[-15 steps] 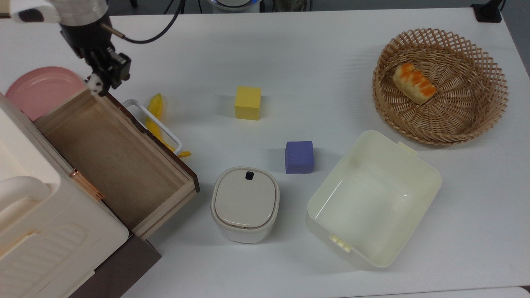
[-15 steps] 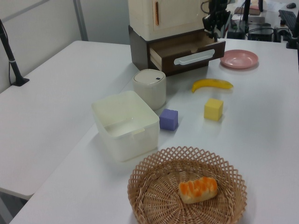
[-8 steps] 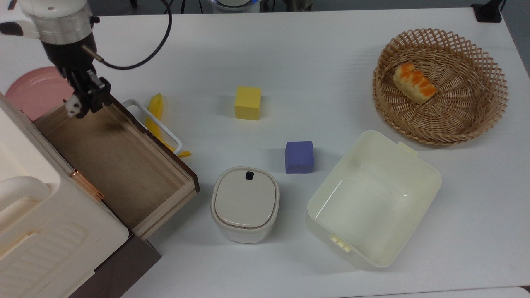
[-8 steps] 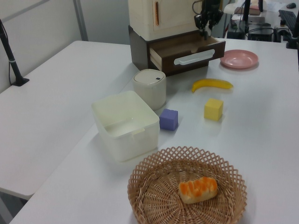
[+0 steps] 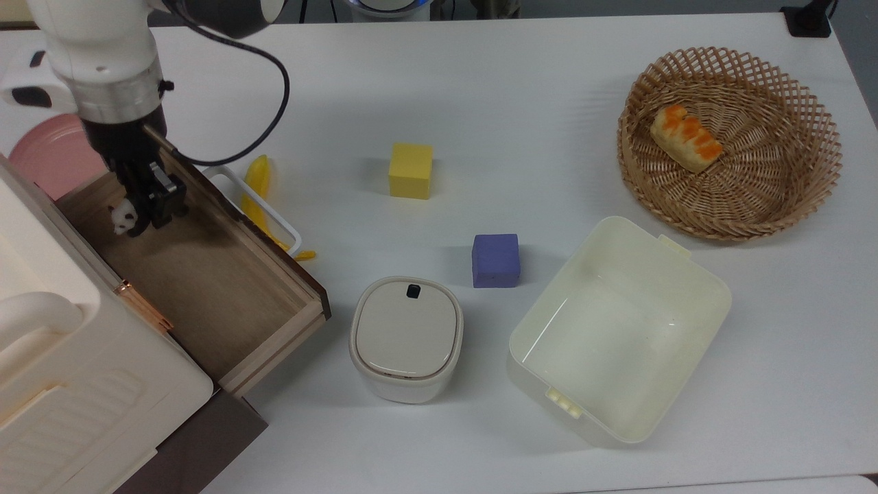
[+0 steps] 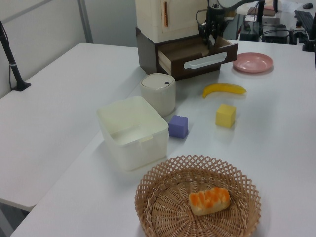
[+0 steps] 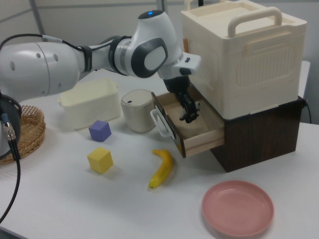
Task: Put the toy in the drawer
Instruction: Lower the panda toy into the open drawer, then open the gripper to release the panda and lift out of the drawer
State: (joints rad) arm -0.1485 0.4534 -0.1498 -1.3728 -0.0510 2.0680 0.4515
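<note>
The toy (image 5: 123,219), a tiny black-and-white panda, hangs in my gripper (image 5: 140,217), which is starting to open. Both are over the inner end of the open drawer (image 5: 206,288), a shallow light-wood box with a dark front and a white handle (image 5: 264,214). In the top view they sit at the drawer's upper-left corner, close to the cream cabinet. In the left view the gripper (image 6: 210,38) reaches down into the drawer (image 6: 196,53). In the right view the gripper (image 7: 190,116) is low between the walls of the drawer (image 7: 202,134). Whether the toy touches the drawer floor I cannot tell.
A cream cabinet (image 5: 75,391) sits over the drawer. A banana (image 5: 258,189) lies by the handle, and a pink plate (image 5: 44,147) behind. On the table are a yellow cube (image 5: 410,171), a purple cube (image 5: 495,260), a lidded pot (image 5: 406,337), a cream tub (image 5: 617,329) and a basket (image 5: 768,192) holding bread (image 5: 686,137).
The gripper has carried the toy from above the drawer's far outer corner to over its inner end, and has come down into the drawer.
</note>
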